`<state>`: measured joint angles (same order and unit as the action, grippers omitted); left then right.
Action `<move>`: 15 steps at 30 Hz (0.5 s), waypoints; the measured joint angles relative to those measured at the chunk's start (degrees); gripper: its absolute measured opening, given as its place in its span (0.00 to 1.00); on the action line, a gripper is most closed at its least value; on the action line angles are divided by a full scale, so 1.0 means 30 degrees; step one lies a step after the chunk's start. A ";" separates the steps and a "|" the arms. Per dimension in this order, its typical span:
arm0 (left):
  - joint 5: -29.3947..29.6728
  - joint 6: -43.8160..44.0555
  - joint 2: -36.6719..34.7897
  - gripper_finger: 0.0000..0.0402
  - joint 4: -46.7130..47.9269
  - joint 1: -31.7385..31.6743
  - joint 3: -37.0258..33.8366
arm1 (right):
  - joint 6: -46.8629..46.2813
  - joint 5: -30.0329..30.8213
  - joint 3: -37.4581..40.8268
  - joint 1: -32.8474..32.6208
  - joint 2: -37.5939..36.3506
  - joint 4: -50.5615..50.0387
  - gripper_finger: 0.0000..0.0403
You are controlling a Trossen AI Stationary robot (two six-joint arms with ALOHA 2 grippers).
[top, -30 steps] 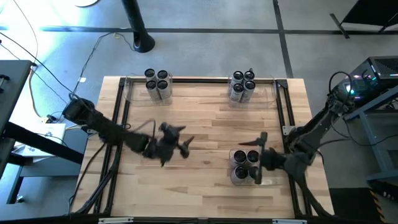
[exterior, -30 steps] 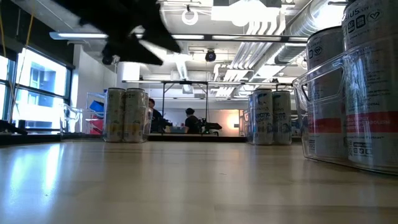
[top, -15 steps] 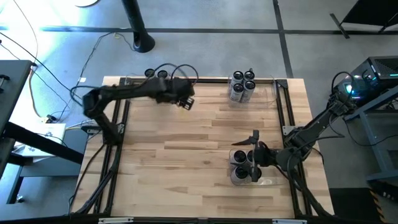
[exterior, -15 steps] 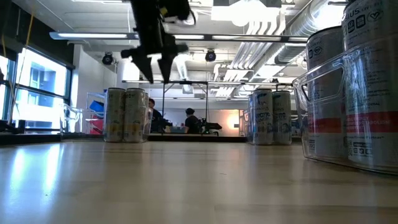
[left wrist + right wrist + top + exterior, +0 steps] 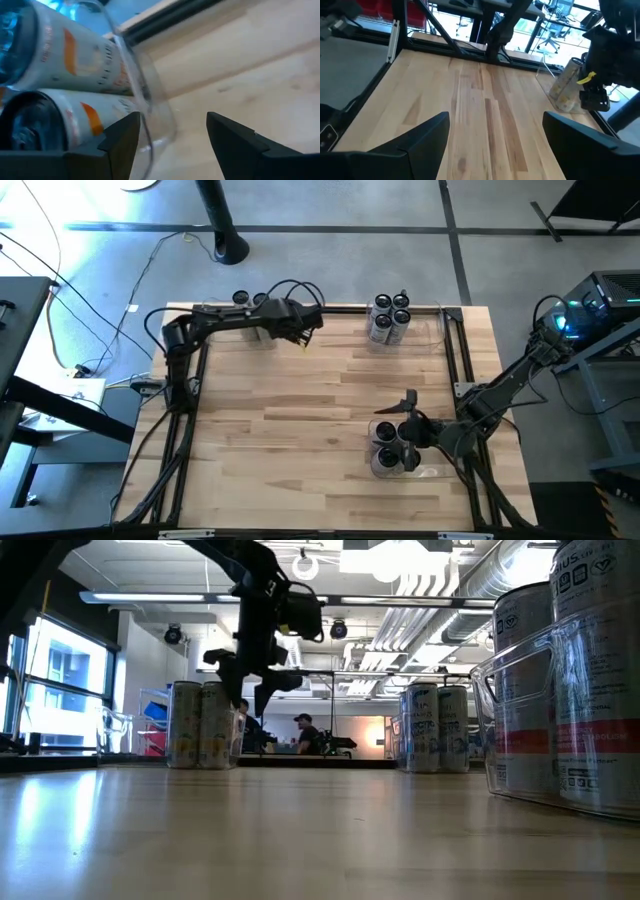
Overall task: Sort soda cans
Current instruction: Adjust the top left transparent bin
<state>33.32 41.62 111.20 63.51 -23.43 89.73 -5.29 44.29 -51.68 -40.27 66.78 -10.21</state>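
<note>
Since a second ago we see the left arm swing from mid-table to the far corner, where the left gripper (image 5: 303,330) now hangs just beside a clear bin (image 5: 150,107) holding four cans (image 5: 75,50). Its fingers (image 5: 122,135) stand partly apart with nothing between them; from its wrist the cans lie just off one finger, behind the bin's wall. The right gripper (image 5: 408,420) has stayed over the near bin (image 5: 425,473), jaws wide and empty, with four more cans (image 5: 392,442) right below it. A third cluster of cans (image 5: 390,318) sits in the other far bin (image 5: 430,332), well apart from both grippers.

We judge these cans light, stiff and thin-walled: a hard squeeze would dent them, and their smooth printed sides would slip in a loose hold. We would take one across its side, just under the rim, with the fingers square to it. Packed four to a bin and touching, they leave little room, so an outer can from above looks the easier pick. People sit in the room beyond the table.
</note>
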 joint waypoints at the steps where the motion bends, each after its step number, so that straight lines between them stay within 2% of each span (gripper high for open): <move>1: 0.0229 0.0085 0.0132 0.55 0.0063 -0.0085 0.0007 | -0.0008 -0.0010 0.0000 0.0000 0.0000 0.0016 0.79; 10: 0.1355 0.0111 0.0965 0.47 -0.0308 -0.0172 0.0022 | -0.0091 -0.0080 0.0000 0.0000 0.0000 0.0025 0.79; 15: 0.1209 0.0101 0.1245 0.42 -0.0308 -0.0216 0.0029 | -0.0091 -0.0133 0.0000 -0.0007 0.0000 0.0033 0.79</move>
<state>36.95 41.92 114.93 62.59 -24.08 89.82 -5.56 43.89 -51.68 -40.29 66.78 -10.11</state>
